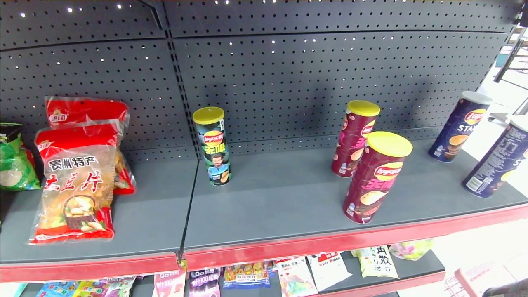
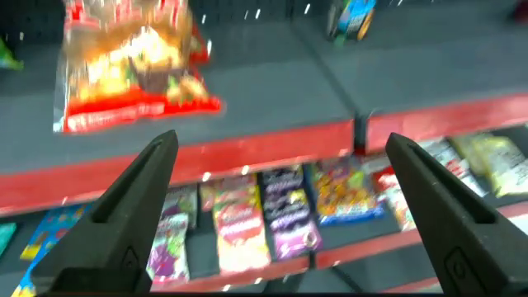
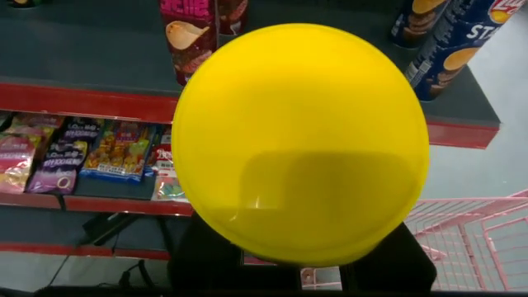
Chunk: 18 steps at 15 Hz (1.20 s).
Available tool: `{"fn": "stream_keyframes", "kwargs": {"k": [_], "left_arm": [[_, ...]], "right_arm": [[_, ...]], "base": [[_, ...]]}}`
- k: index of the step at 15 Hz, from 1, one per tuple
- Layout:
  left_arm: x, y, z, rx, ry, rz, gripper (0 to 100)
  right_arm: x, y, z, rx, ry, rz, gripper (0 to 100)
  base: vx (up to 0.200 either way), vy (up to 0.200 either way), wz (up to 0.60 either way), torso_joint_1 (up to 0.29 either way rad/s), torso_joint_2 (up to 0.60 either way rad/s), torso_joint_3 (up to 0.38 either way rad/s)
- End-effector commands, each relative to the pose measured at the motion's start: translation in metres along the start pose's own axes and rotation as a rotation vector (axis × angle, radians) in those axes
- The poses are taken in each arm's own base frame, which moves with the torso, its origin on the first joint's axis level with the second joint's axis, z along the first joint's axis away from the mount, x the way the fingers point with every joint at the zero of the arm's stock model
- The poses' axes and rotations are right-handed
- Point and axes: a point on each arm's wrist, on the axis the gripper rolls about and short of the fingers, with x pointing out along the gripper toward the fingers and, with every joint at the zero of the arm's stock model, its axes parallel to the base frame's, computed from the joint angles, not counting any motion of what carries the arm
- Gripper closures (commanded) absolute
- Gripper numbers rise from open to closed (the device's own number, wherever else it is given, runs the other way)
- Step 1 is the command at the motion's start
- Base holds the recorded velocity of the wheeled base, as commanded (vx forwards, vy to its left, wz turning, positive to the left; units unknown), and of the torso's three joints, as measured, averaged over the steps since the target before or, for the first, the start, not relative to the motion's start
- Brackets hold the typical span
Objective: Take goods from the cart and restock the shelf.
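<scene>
Bags (image 1: 76, 181) on shelf (image 1: 268, 206) left, lone can (image 1: 214, 146) centre, can pair (image 1: 375, 177) right, packets (image 1: 293, 276) on lower shelf (image 1: 414, 266)

Not much of the robot on show tbh. The left gripper (image 2: 280, 139) has two matte black fingers (image 2: 132, 219). Each is a long, flat-sided wedge that goes from a chunky base to a narrow blunt tip, kinda like plastic chisels. Each one has a small round mark low on its face, could be a screw or a stamp, hard to say. The right gripper (image 3: 301, 276) has two black fingers too, with sloping outer edges, mostly hidden behind a yellow lid.
</scene>
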Motion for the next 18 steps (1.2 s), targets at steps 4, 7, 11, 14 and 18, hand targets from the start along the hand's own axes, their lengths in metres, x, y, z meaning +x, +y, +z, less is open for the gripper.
{"fn": "stream_keyframes", "kwargs": {"k": [4,7,11,14,18], "left_arm": [[0.107,-0.003,0.142,-0.163,0.191,-0.198,0],[0.187,-0.009,0.133,-0.080,0.215,-0.497,0],[0.287,-0.007,0.094,0.017,0.152,-0.829,0],[0.320,-0.006,0.098,0.036,0.112,-0.872,0],[0.349,-0.003,0.092,0.103,0.070,-0.926,0]], "right_arm": [[0.004,0.000,0.004,-0.018,-0.012,0.050,100],[0.007,-0.001,0.010,-0.018,-0.038,0.046,100],[0.006,-0.001,0.013,-0.017,-0.044,0.035,100],[0.006,-0.001,0.012,-0.015,-0.043,0.032,100],[0.008,-0.001,0.010,-0.016,-0.028,0.034,100]], "base": [[0.000,0.000,0.00,0.000,0.00,0.000],[0.000,0.000,0.00,0.000,0.00,0.000],[0.000,0.000,0.00,0.000,0.00,0.000],[0.000,0.000,0.00,0.000,0.00,0.000],[0.000,0.000,0.00,0.000,0.00,0.000]]}}
